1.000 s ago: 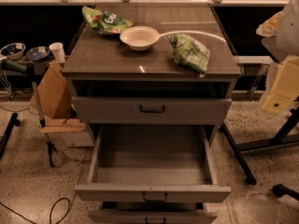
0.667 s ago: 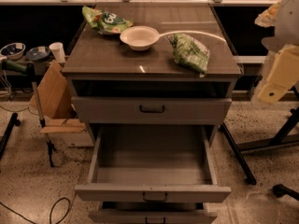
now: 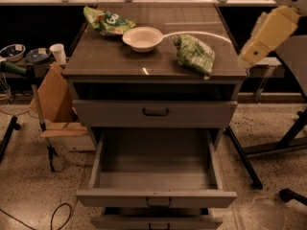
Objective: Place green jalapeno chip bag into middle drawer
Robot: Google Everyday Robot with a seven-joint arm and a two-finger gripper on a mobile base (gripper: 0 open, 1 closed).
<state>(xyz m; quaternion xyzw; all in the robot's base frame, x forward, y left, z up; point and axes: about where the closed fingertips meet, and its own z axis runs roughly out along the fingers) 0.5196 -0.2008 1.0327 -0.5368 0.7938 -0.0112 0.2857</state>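
Observation:
The green jalapeno chip bag lies crinkled on the right side of the cabinet top, near its front edge. The middle drawer is pulled open and holds nothing. The top drawer above it is shut. My cream right gripper shows at the upper right, just off the cabinet's right edge and right of the bag. My gripper is open.
A darker green bag lies at the back left of the top, with a white bowl beside it. A cardboard box and a paper cup stand left of the cabinet. Black stand legs are at the right.
The gripper has risen and moved left, from beside the top drawer's height to the level of the cabinet top. The bags, the bowl and the drawers have not moved.

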